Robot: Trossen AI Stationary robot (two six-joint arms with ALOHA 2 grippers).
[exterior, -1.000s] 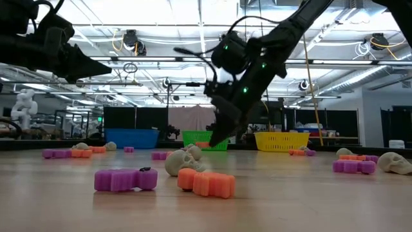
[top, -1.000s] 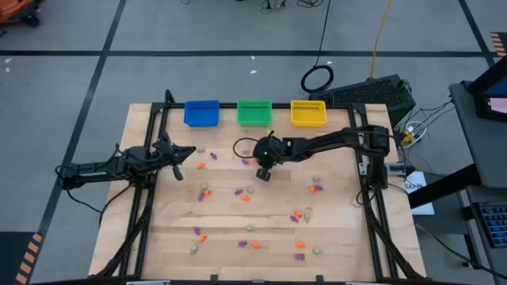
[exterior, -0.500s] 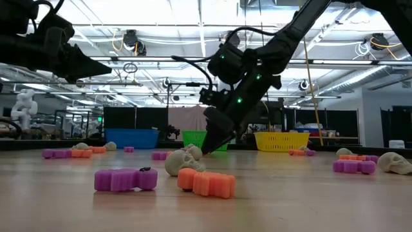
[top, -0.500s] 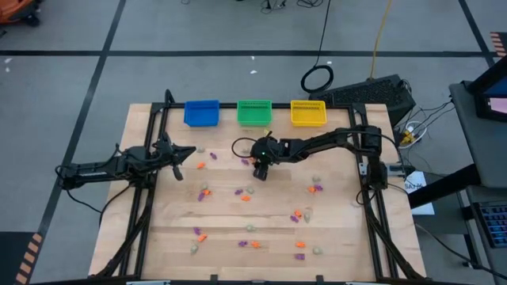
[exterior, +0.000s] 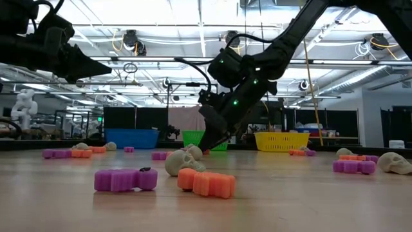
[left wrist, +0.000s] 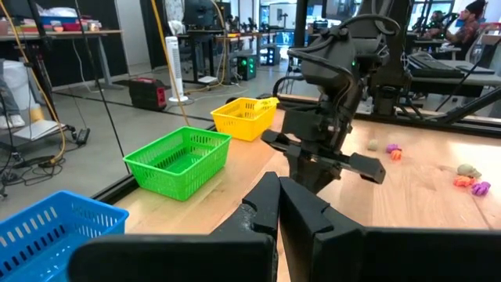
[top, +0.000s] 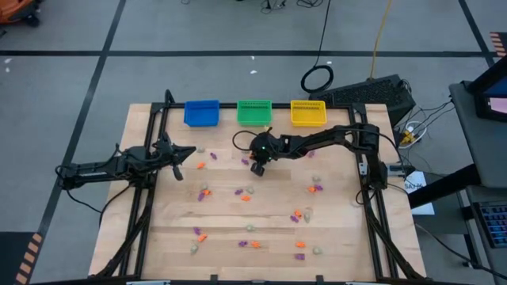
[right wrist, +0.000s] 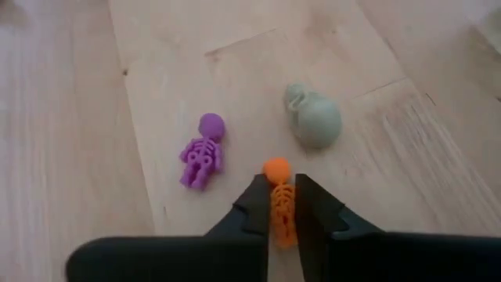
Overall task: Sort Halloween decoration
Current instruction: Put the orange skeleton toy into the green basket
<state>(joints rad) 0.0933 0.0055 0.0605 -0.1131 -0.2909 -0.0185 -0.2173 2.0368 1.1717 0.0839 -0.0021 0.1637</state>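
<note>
Small purple, orange and pale trinkets lie scattered over the wooden table [top: 166, 237]. My right gripper [top: 256, 168] hangs low over the far middle of the table, in front of the green bin [top: 254, 112], and is shut on an orange skeleton [right wrist: 279, 205]. Just beyond its tips a purple skeleton [right wrist: 201, 153] and a pale skull [right wrist: 315, 117] lie flat on the wood. My left gripper [top: 184, 151] is shut and empty, held above the table's left side; its closed fingers [left wrist: 291, 205] point toward the right arm. My right gripper pinches the orange skeleton by its body [right wrist: 280, 210] between the two fingers [right wrist: 254, 205], coming from above and pointing down. The skeleton lies along the fingers, and its round head [right wrist: 275, 168] sticks out past the tips. Whether it is clear of the table cannot be told.
A blue bin [top: 201, 112], the green bin and a yellow bin [top: 308, 112] stand in a row at the far edge. Trinkets are spread across the middle and near part of the table, for instance an orange piece [exterior: 207, 183] and a purple piece [exterior: 125, 179] close to the low camera.
My right gripper has moved a little toward the table's left and far edge, staying low over the wood. The left arm has kept still.
</note>
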